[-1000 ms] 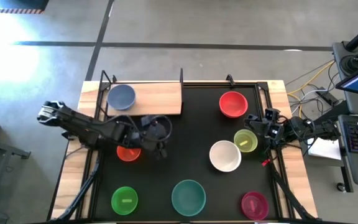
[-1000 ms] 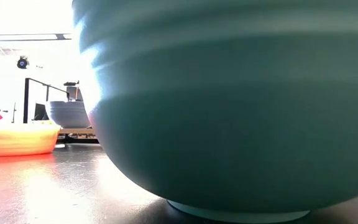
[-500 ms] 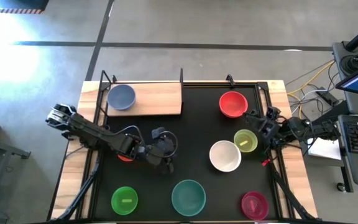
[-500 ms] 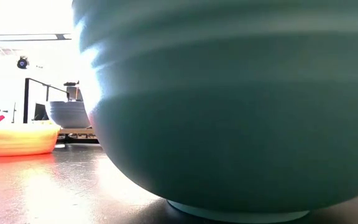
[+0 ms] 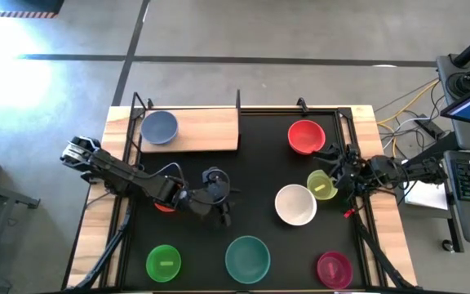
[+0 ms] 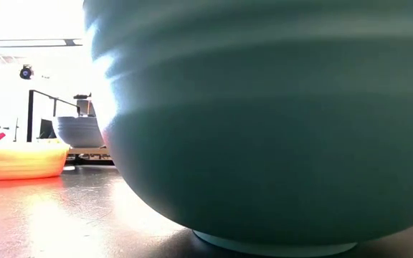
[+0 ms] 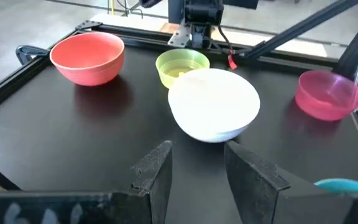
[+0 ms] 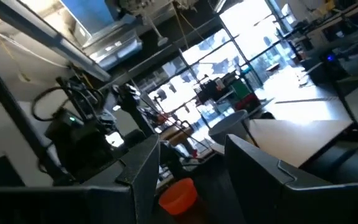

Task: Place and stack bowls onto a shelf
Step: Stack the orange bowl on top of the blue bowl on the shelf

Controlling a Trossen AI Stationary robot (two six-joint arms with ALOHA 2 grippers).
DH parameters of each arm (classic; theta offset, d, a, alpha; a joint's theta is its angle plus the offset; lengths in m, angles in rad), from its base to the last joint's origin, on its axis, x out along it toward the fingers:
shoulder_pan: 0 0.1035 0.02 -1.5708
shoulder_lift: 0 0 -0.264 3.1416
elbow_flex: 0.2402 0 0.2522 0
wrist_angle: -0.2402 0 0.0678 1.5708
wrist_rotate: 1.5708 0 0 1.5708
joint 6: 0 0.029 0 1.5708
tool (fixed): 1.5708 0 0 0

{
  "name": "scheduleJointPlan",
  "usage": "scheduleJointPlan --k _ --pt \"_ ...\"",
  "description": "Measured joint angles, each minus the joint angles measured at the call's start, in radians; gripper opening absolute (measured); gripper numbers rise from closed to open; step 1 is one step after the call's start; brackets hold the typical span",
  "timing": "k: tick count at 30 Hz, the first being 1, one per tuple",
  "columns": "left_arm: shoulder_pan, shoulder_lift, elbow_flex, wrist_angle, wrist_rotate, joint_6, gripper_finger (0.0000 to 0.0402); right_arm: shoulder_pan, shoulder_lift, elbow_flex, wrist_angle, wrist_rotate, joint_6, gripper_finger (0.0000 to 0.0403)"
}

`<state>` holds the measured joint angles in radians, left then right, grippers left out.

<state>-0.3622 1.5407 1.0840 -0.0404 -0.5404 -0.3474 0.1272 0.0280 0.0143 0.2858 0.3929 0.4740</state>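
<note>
Your left gripper (image 5: 219,208), fingers spread and empty, faces the large white plastic bowl (image 7: 214,104); close in on its rim next. Your right gripper (image 5: 333,167), also spread, waits beside the small yellow-green bowl (image 5: 321,185).

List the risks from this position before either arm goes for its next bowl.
1. The left gripper, open and empty, faces the large white plastic bowl; the small yellow-green bowl sits right behind it and could get shoved.
2. The right gripper hovers by that yellow-green bowl, so both arms may converge and collide.
3. The left arm lies over the small orange bowl and might drag it.
</note>
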Motion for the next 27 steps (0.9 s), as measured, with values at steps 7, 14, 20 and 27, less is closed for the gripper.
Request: scheduleJointPlan --k 7,14,20,27 --pt "0.000 -0.001 0.000 0.031 -0.001 -0.002 0.0130 -0.004 0.012 0.100 -0.346 0.181 0.068 0.0171" --pt "0.000 -0.005 0.000 0.058 0.000 0.023 0.0130 -0.019 0.110 0.176 -0.611 0.258 0.260 0.0171" --pt "0.000 -0.010 0.000 0.057 0.001 0.037 0.0130 -0.032 0.244 0.219 -0.617 0.262 0.327 0.0171" --pt "0.000 -0.025 0.000 0.065 -0.001 0.097 0.0130 -0.067 0.434 0.320 -0.596 0.265 0.240 0.0171"
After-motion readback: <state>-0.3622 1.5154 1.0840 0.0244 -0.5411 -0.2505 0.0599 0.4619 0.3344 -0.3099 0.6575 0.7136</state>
